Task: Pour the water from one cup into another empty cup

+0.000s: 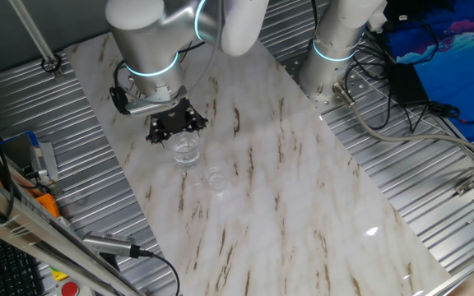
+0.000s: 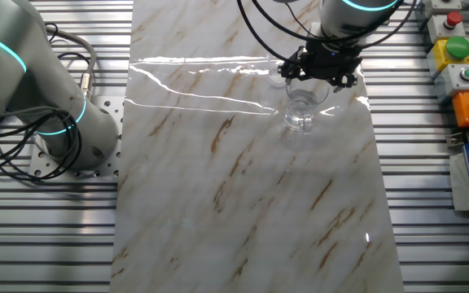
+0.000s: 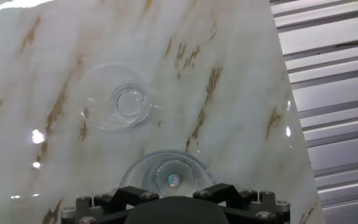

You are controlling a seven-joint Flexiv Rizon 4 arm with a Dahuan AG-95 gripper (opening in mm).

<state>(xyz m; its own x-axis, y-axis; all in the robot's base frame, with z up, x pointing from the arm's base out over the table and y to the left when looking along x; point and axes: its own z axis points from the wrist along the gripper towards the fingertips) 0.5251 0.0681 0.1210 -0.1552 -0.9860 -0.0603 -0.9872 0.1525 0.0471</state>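
While my gripper (image 1: 176,125) hovers low over the marble table (image 1: 303,189), I see the larger tumbler (image 1: 186,150) standing upright just below it, not lifted. The jaws are apart; the hand view shows them spread above the glass's rim. The smaller cup (image 1: 216,180) stands near the tumbler, apart from it. Water is perhaps a faint glint in the tumbler.

We cannot make out the water in the larger tumbler (image 1: 186,150), only glints. In the hand view the gripper (image 3: 171,208) is cut off by the bottom edge, fingers spread to left and right, and its body hides the tumbler's near rim. The smaller cup (image 2: 278,80) is partly hidden in the other fixed view.
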